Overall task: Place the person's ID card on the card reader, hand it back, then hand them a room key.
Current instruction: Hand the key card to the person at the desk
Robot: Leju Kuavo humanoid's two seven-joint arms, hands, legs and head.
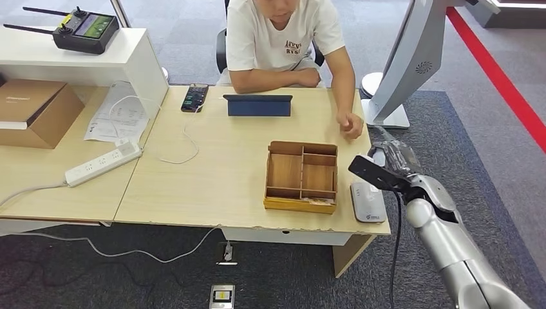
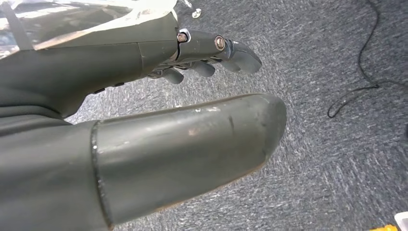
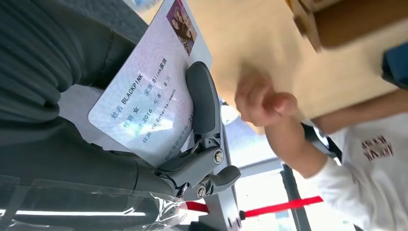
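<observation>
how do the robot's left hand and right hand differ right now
The right hand holds the ID card, raised at the desk's edge above the card reader; the left hand holds nothing. The left hand hangs over grey carpet, fingers apart, while the right hand's fingers lie against the card. Both are dark grey.

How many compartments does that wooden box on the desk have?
5 seem visible in the wooden box: one large section and a narrow near one on its left, three in a row from back to front on its right. The near wall may hide more.
</observation>
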